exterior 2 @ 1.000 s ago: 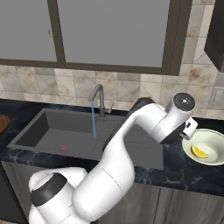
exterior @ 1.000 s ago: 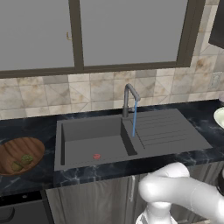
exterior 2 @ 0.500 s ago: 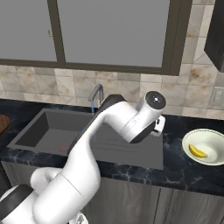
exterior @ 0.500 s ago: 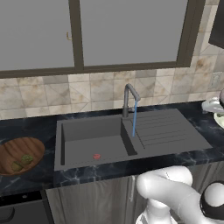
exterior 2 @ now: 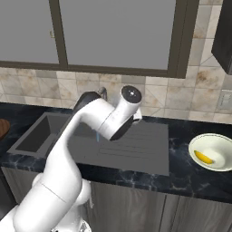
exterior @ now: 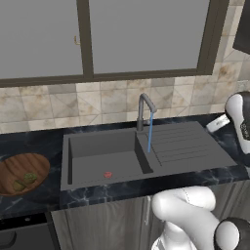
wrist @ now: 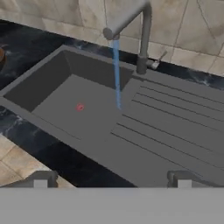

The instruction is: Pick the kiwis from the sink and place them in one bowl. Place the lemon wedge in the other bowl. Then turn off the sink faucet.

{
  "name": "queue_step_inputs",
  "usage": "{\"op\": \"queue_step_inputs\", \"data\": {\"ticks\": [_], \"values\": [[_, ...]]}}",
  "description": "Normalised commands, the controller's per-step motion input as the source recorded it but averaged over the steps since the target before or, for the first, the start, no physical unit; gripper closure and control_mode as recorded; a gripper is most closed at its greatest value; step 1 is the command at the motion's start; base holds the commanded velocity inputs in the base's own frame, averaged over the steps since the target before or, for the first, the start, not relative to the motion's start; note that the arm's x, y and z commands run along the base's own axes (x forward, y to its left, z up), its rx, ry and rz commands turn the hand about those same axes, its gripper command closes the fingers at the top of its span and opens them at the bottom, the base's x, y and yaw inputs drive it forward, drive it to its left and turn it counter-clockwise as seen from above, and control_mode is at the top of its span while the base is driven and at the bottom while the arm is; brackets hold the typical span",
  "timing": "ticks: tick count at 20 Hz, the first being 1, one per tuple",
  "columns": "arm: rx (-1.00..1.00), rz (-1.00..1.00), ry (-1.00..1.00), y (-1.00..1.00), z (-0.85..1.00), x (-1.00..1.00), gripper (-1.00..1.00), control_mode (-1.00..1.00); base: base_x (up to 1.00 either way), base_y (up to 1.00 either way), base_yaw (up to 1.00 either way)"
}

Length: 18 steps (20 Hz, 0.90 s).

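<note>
fruit's sorted: kiwis (exterior: 25, 180) in wooden bowl (exterior: 19, 166), lemon wedge (exterior 2: 204, 157) in pale bowl (exterior 2: 213, 141). gripper (wrist: 111, 178) wide, empty; faucet (wrist: 140, 30) lever (wrist: 161, 57) needs closing.

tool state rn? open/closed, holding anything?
Tool: open, jaws wide apart, nothing between them; it looks toward the sink faucet, which is running.

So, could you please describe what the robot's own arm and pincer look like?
The arm is glossy white with rounded, tubular links and dark grey joint caps, one round cap at the wrist. No cables are visible. The pincer has two small dark grey finger tips with paler square pads.
</note>
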Motion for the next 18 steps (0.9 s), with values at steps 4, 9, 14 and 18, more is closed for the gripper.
{"op": "queue_step_inputs", "data": {"ticks": [4, 9, 14, 18], "values": [[-0.38, 0.46, -0.79, 0.54, -0.09, 0.00, -1.00, -1.00, 0.00, 0.00, 0.00], [-0.27, 0.50, -0.71, 0.21, -0.08, 0.11, -1.00, -1.00, 0.00, 0.00, 0.00], [-0.17, 0.54, -0.36, 0.01, 0.00, 0.55, -1.00, -1.00, 0.00, 0.00, 0.00], [-0.06, 0.12, -0.02, -0.05, -0.03, 0.18, -1.00, -1.00, 0.00, 0.00, 0.00]]}}
